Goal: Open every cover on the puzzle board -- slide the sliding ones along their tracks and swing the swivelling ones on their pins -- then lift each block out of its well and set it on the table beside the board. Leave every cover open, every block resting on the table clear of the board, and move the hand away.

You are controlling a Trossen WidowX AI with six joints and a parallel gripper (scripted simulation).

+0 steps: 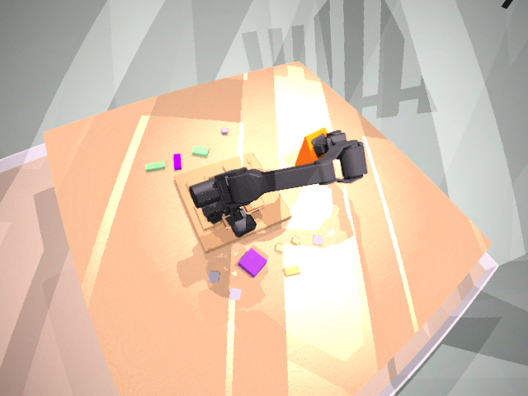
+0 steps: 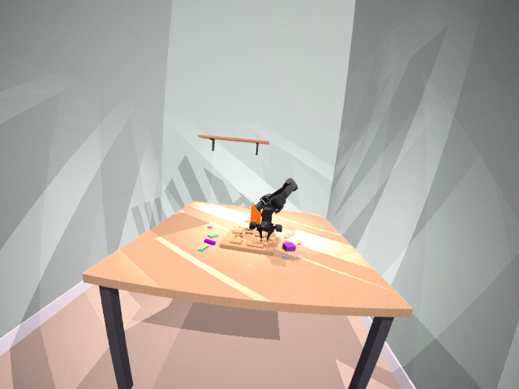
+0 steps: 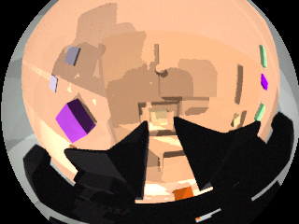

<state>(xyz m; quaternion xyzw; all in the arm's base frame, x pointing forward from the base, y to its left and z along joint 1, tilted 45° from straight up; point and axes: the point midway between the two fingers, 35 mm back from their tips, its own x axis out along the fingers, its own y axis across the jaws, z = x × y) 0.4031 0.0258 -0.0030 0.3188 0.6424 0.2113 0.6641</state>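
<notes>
The wooden puzzle board (image 1: 209, 246) (image 2: 247, 249) (image 3: 122, 52) lies under my arm. Its raised covers are board-coloured; one cover (image 2: 235, 240) shows at the board's near left in the exterior view, but how far each is open is unclear. My gripper (image 2: 264, 241) (image 3: 161, 122) is partly open and empty, pointing down over the board. A pale block (image 3: 160, 117) sits in a square well just beyond the fingertips. Another pale piece (image 3: 236, 119) shows at a recess on the right. Two small pale blocks (image 1: 279, 247) (image 1: 295, 239) lie on the table off the board. The top view of the fingertips is hidden.
A purple box (image 1: 252, 262) (image 2: 289, 246) (image 3: 74, 122) stands close beside the board. A yellow piece (image 1: 292, 271) and flat grey-lilac squares (image 1: 214, 276) (image 1: 234, 293) (image 1: 318, 239) lie on that side. Green bars (image 1: 155, 166) (image 1: 200, 151) and a purple bar (image 1: 177, 161) lie opposite. An orange wedge (image 1: 308, 148) stands near the arm's base.
</notes>
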